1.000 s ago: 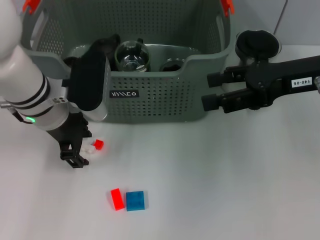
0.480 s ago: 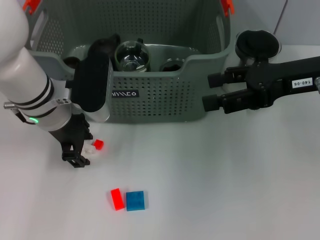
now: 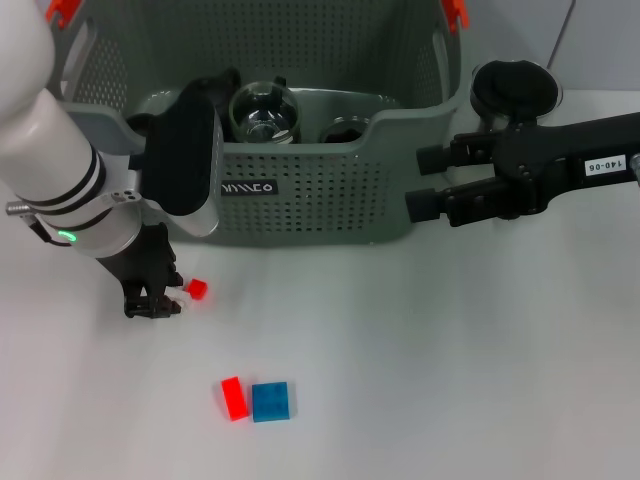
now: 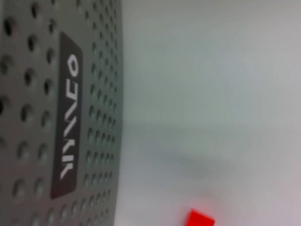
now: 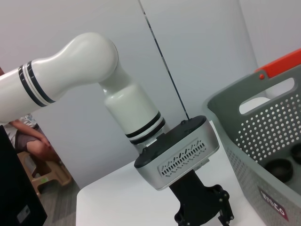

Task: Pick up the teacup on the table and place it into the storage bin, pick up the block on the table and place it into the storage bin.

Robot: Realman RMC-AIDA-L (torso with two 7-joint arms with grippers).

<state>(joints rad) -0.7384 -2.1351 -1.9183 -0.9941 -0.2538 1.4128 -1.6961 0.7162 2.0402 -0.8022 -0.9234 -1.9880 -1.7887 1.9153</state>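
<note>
Since the earlier frames the left gripper (image 3: 160, 303) has drawn in toward the small red-and-white block (image 3: 190, 292), its black fingers (image 3: 150, 305) now closed up against the white part of that piece, where before they stood a little wider beside it; whether the block is truly pinched I cannot tell, though the fingers look nearly together around it. Largest in the scene is the white table (image 3: 450, 380), and on its far side stands the storage bin (image 3: 320, 190), a grey perforated basket with orange clips (image 3: 455, 12) at the rim and a black label (image 3: 248, 187) on its front wall. Inside the bin, seen over the front cut-out, sit a clear glass teacup (image 3: 264, 112) and a darker round cup (image 3: 346, 130) beside it. The left arm (image 3: 60, 170), white with black bands, reaches down just in front of the bin's left corner. The right gripper (image 3: 418, 184) hangs off the bin's right front corner, well apart from the blocks, its two black fingers spread and holding nothing. Nearer the front of the table lie a blue block (image 3: 271, 401) and a red block (image 3: 233, 398), touching side by side. From the left wrist, the label (image 4: 67, 117) and a red corner of the block (image 4: 201, 219) show.
</note>
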